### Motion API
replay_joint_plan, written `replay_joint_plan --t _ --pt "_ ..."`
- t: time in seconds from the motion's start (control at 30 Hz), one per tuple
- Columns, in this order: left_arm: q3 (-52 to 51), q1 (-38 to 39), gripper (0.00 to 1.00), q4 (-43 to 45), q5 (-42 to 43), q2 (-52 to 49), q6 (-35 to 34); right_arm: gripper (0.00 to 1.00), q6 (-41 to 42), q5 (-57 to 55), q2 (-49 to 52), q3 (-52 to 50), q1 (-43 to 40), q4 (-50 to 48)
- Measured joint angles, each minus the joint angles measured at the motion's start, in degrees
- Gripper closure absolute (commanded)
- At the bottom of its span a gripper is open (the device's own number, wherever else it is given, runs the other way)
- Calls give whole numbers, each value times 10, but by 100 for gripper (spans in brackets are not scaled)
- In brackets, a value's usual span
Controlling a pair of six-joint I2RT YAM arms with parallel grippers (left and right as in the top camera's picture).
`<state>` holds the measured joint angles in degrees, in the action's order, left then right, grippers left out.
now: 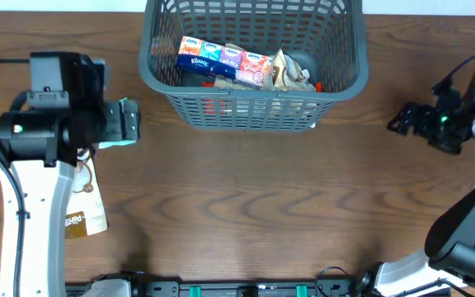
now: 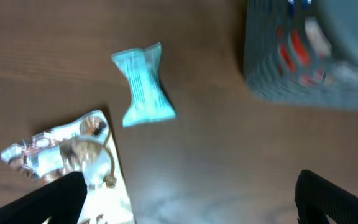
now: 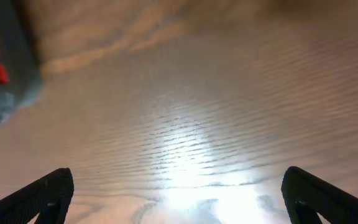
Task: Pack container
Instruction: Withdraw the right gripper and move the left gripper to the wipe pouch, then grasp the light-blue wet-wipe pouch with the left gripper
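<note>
Container [image 1: 254,111] sits far-centre on table [image 1: 262,206], w/ a Kleenex tissue multipack [image 1: 221,59] and a crinkled snack bag [image 1: 291,73] inside. Left gripper [image 2: 188,205]: jaws wide apart, nothing btwn them, near a teal wrapped pack [image 2: 143,87] and a silver foil pouch [image 2: 61,152], both lying on table left of container. Right gripper [image 3: 185,199]: jaws spread, empty, over table right of container.

Brown wood-grain table [image 1: 246,206], bright glare [image 3: 185,155] on it, pale strip [image 1: 56,5] beyond, perhaps floor
</note>
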<state>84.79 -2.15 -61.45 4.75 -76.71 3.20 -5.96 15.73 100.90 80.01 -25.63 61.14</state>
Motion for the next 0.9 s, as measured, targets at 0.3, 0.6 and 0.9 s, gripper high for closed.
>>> replay_joint_plan --t 0.3,0.6,0.9 --pt "2 -71 1 10 13 -68 -9 1 0 2 0 -73 2 -64" --pt "2 -72 1 35 14 -184 -24 1 -1 2 0 -75 2 -81" --pt "2 -72 1 83 15 -251 -35 1 -1 2 0 -75 2 -82"
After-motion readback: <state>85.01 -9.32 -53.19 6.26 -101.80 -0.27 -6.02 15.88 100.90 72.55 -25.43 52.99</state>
